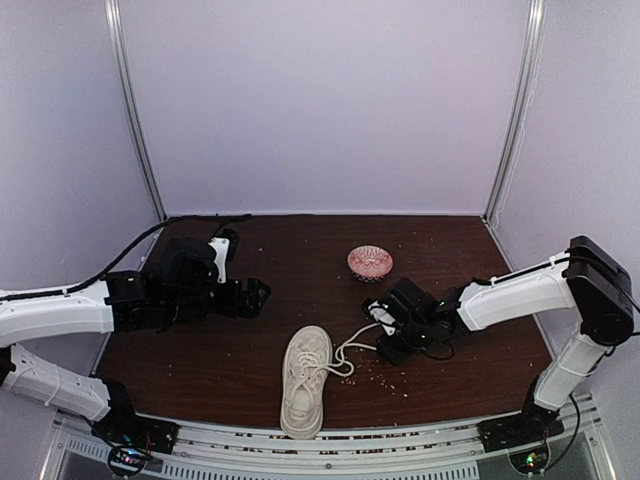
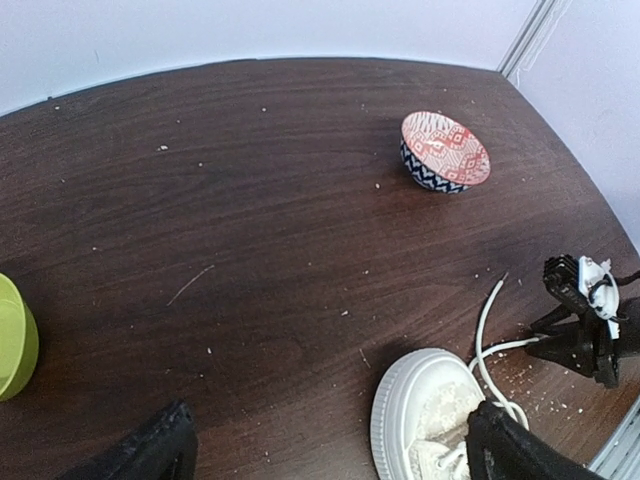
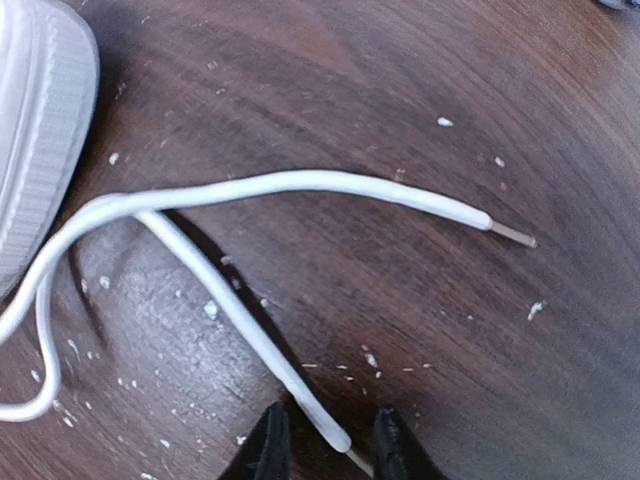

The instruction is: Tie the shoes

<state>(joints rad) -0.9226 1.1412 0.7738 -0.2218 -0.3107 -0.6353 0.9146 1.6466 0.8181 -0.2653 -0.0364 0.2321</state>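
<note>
The cream sneaker (image 1: 304, 383) lies at the table's near middle, its toe toward the back. Its toe cap also shows in the left wrist view (image 2: 412, 412) and its sole in the right wrist view (image 3: 38, 130). Two white laces (image 1: 356, 348) trail right from it. My right gripper (image 1: 384, 331) is low over the table and open. In its wrist view its fingertips (image 3: 268, 448) stand either side of one lace's end (image 3: 322, 425), with gaps on both sides. The other lace (image 3: 330, 184) lies free, further out. My left gripper (image 1: 258, 296) is open and empty, left of the shoe (image 2: 330, 462).
A small red patterned bowl (image 1: 370, 262) stands behind the shoe and shows in the left wrist view (image 2: 446, 150). A green bowl (image 2: 12, 338) sits at that view's left edge. White crumbs dot the dark wooden table (image 1: 300, 270). Walls enclose the back and both sides.
</note>
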